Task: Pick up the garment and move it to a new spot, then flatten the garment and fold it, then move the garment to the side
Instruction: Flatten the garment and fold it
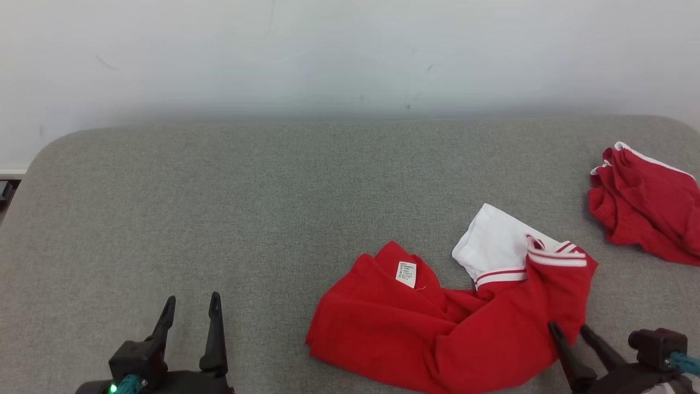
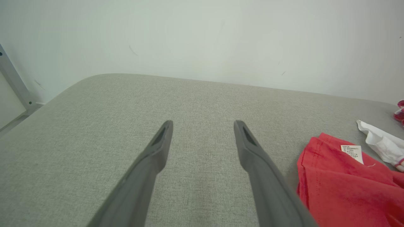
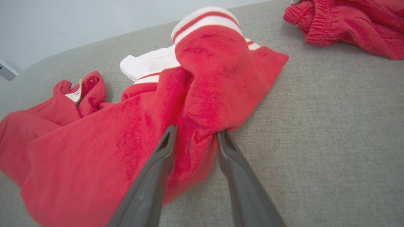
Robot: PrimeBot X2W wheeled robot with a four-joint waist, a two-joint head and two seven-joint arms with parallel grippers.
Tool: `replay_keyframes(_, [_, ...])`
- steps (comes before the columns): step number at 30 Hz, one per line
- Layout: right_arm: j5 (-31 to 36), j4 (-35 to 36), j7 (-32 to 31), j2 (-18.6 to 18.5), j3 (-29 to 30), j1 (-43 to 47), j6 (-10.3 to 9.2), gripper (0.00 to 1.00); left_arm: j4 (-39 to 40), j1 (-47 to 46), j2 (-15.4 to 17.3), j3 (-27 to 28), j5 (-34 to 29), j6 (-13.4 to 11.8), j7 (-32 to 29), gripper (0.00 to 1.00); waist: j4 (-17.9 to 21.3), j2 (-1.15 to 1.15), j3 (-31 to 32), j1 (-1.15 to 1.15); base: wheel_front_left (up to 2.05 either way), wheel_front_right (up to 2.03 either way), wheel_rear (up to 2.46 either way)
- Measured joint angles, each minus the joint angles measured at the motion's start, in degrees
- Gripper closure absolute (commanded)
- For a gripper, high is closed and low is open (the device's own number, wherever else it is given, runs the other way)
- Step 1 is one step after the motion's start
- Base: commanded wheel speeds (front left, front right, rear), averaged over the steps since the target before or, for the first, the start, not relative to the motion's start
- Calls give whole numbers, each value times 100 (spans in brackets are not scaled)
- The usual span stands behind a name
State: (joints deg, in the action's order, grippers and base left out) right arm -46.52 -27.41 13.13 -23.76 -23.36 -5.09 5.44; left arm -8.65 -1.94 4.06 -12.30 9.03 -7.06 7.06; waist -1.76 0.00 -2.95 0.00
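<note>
The garment [image 1: 437,328], red with white striped cuffs, a white panel and a white label, lies crumpled on the grey padded surface [image 1: 246,208] at the front right. My right gripper [image 1: 567,327] is at its right edge. In the right wrist view the right gripper [image 3: 197,132] has its jaws parted, with a fold of the garment [image 3: 94,142] lying between the fingertips. My left gripper [image 1: 191,298] stands open over bare surface, well left of the garment. In the left wrist view the left gripper [image 2: 203,123] holds nothing and the garment [image 2: 341,189] shows at the right.
A second red piece of clothing [image 1: 645,213] with white trim lies bunched at the far right edge, also seen as the red bundle [image 3: 347,25] in the right wrist view. A pale wall [image 1: 350,54] rises behind the surface. The surface's left corner is rounded.
</note>
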Motion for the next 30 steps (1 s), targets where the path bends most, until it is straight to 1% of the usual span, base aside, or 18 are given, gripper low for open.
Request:
replay_keyframes(3, [42, 209, 16, -47, 100, -2, -48, 0, -25, -63, -1, 4, 8, 0, -4, 0, 3, 0, -11, 0, 0, 0, 0])
replay_keyframes(4, [32, 318, 53, -68, 181, -4, -48, 0, -25, -86, -1, 7, 8, 0, -4, 0, 6, 0, -12, 0, 0, 0, 0])
replay_keyframes(8, [29, 857, 101, -223, 432, -4, -151, 0, -30, -86, -7, 19, 19, 0, -4, 0, 27, 0, -7, 0, 0, 0, 0])
replay_keyframes(12, [148, 1263, 104, -385, 539, -10, -327, 0, -49, -87, -21, 18, 23, 0, -4, 0, 45, 0, 0, 0, 0, 0, 0])
replay_keyframes(13, [254, 1345, 71, -446, 468, -36, -422, 0, -63, -87, -25, 15, 24, 0, -4, 0, 49, 0, 2, 0, 0, 0, 0])
replay_keyframes(14, [282, 1349, -2, -465, 443, -79, -439, 0, -78, -90, -26, 11, 24, 0, -5, 0, 48, 0, 3, 0, 0, 0, 0])
replay_keyframes(15, [335, 1317, -109, -511, 405, -168, -470, 0, -93, -93, -27, 4, 24, 0, -5, 0, 44, 0, 3, 0, 0, 0, 0])
replay_keyframes(16, [500, 1299, -338, -662, 286, -408, -505, 0, -112, -99, -30, -1, 24, 0, -29, 0, 31, 0, 2, 0, 0, 0, 0])
replay_keyframes(17, [519, 1279, -471, -683, 252, -545, -548, 0, -114, -100, -31, -5, 25, 0, -44, 0, 23, 0, 2, 0, 0, 0, 0])
replay_keyframes(20, [579, 1133, -1003, -726, 5, -976, -539, 0, -124, -103, -33, -14, 25, 0, -46, 0, -5, 0, 1, 1, 0, 0, 0])
replay_keyframes(22, [581, 975, -1395, -766, -164, -1221, -499, 0, -154, -132, -33, -49, 25, 0, -48, 0, -27, 0, 0, 1, 0, 0, 0])
replay_keyframes(23, [590, 894, -1584, -798, -257, -1326, -444, 0, -171, -183, -35, -89, 25, 0, -51, 0, -45, 0, -2, 1, 0, 0, 0])
replay_keyframes(29, [667, 365, -2736, -794, -701, -1891, -324, 0, -185, -310, -51, -155, 59, 2, -77, 0, -176, 0, -42, 1, 0, 0, 0])
replay_keyframes(30, [686, 266, -2896, -795, -776, -1996, -272, 0, -187, -311, -52, -163, 62, 2, -81, 0, -197, 0, -56, 1, 0, 0, 0])
